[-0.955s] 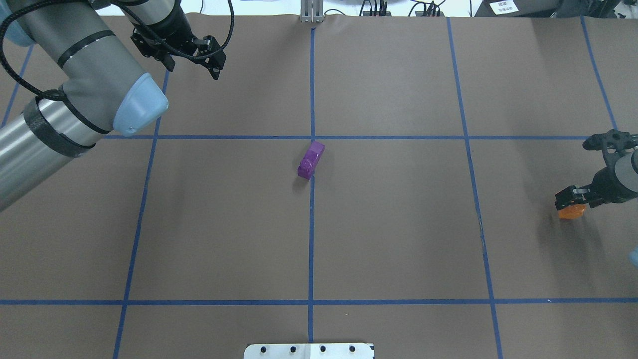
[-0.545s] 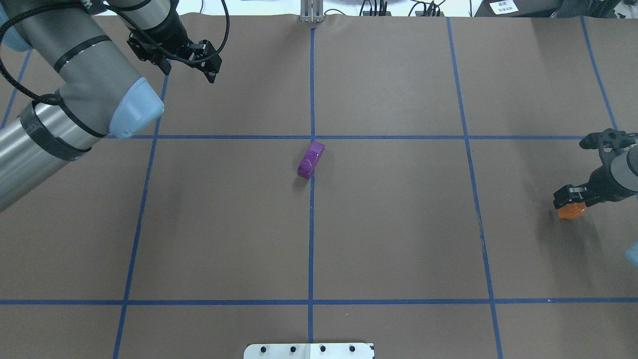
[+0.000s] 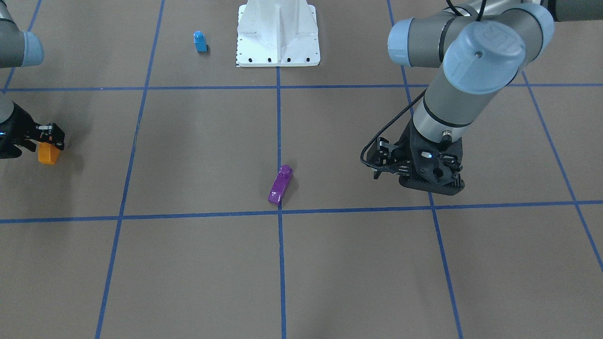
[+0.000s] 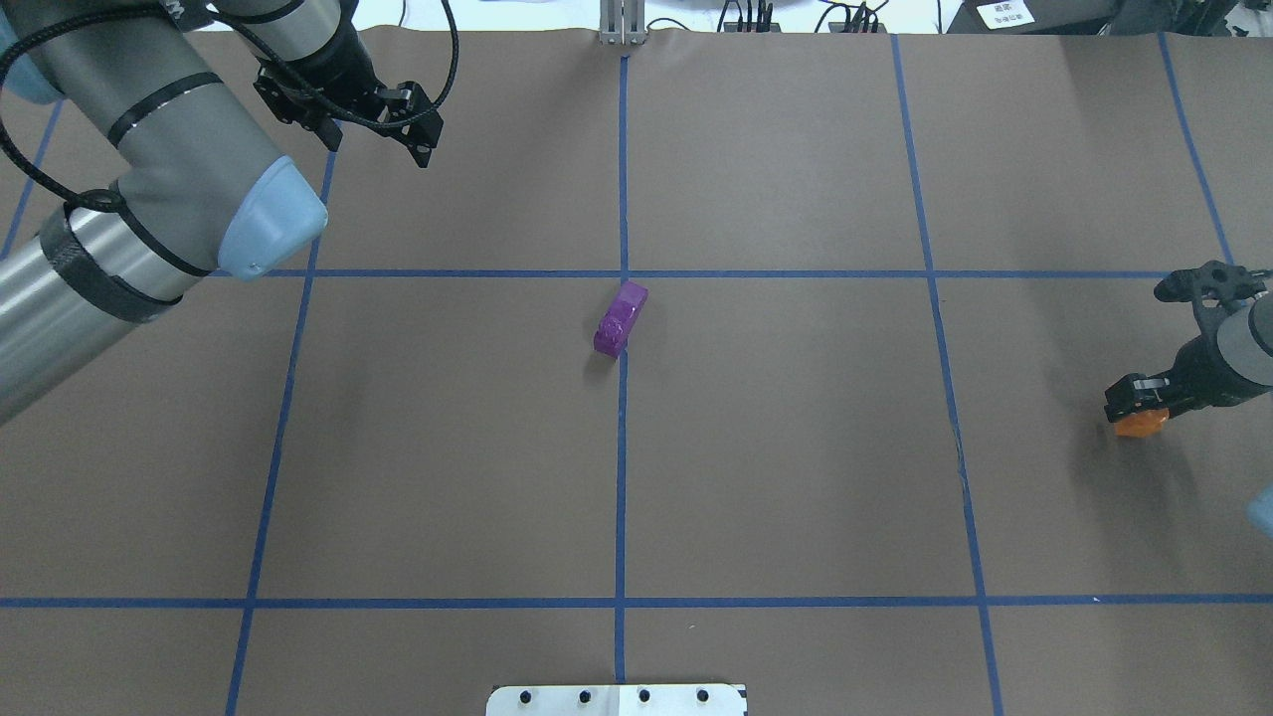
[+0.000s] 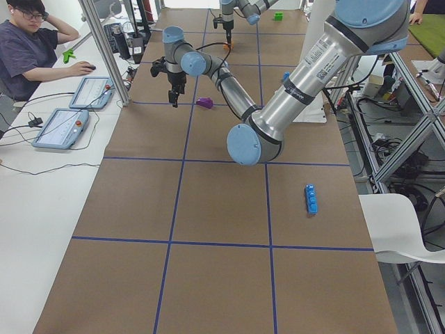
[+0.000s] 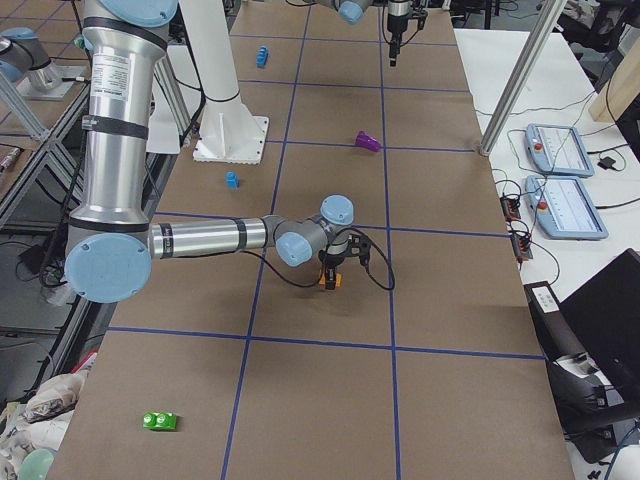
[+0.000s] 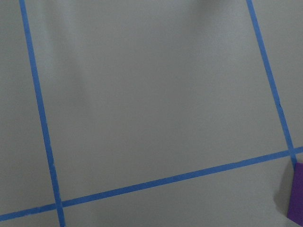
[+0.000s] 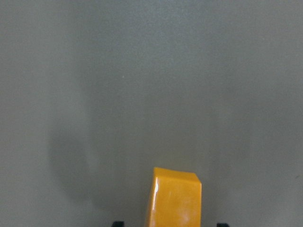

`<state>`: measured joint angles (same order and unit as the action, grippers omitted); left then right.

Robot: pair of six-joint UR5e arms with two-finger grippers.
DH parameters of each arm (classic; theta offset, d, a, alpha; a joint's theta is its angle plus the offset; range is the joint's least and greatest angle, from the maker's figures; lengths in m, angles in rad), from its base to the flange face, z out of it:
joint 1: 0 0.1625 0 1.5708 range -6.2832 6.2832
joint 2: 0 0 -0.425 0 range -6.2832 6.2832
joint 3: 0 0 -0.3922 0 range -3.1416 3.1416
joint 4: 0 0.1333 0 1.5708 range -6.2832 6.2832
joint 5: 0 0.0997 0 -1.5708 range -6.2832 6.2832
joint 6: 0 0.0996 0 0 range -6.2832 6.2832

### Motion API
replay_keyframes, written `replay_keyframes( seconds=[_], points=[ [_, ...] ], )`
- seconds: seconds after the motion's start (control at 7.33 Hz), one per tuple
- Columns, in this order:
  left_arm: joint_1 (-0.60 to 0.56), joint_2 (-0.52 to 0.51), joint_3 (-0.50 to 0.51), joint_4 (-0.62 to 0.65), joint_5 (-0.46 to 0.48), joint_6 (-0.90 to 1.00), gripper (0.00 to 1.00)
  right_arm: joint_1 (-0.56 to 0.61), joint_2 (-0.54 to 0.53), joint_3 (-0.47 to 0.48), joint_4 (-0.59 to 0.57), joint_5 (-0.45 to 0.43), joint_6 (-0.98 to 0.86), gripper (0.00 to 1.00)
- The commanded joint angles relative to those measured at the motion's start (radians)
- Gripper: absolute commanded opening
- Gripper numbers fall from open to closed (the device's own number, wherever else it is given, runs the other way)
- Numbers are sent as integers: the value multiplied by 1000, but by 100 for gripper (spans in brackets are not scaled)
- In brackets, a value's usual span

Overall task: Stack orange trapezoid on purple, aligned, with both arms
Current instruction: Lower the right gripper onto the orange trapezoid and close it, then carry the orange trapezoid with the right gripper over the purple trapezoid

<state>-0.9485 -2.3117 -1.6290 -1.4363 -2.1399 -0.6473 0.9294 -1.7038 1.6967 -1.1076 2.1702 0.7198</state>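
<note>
On the brown paper surface [image 4: 796, 477] with blue tape lines, the large grey left arm [image 4: 149, 179] hovered far back, its left pincer [image 4: 416, 124] spread and empty. The right pincer [image 4: 1134, 406] was closing on the small glossy orange trapezoid block [image 4: 1137, 426] at the right edge. This was well apart from the small glossy purple block [image 4: 620, 318] lying at the centre. The carrying, stacking and aligning were not yet done.

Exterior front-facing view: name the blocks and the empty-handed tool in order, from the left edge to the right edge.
orange trapezoid → small blue block → purple block → left tool
</note>
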Motion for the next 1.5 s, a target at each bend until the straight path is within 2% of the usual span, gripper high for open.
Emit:
replay_keyframes(
  seconds=[0.0, 0.14, 0.27, 0.41, 0.55, 0.68, 0.82, 0.95, 1.23, 1.36],
  points=[
    [0, 0, -11, 2, 0, 0, 100, -9, -2, 3, -9, 0, 1, 42],
    [0, 2, -11, 2, 0, 0, 100, -9, -5, 6, -11, -1, 3, 12],
    [-1, 2, -12, 2, 0, 0, 100, -8, -5, 20, -11, -1, 80, 0],
    [-1, 2, -20, 2, 0, 0, 100, -8, 4, 55, -21, 2, 130, 0],
    [-3, 5, -20, 2, 2, 0, 100, -4, 51, 137, -170, 40, 132, 0],
    [-3, 44, -38, -6, 2, 12, 100, 26, 217, 180, -413, 51, 132, 0],
    [-12, 76, -60, 0, 8, 70, 100, 20, 418, 175, -624, 40, 133, 0],
    [-33, 139, -90, -1, 8, 110, 100, -15, 591, 150, -782, 36, 153, 0],
    [-108, 251, -106, -7, 0, 258, 100, -91, 845, 24, -825, 34, 347, 0],
    [-148, 303, -106, -10, -2, 329, 100, -139, 984, -106, -818, 34, 474, 0]
  ],
)
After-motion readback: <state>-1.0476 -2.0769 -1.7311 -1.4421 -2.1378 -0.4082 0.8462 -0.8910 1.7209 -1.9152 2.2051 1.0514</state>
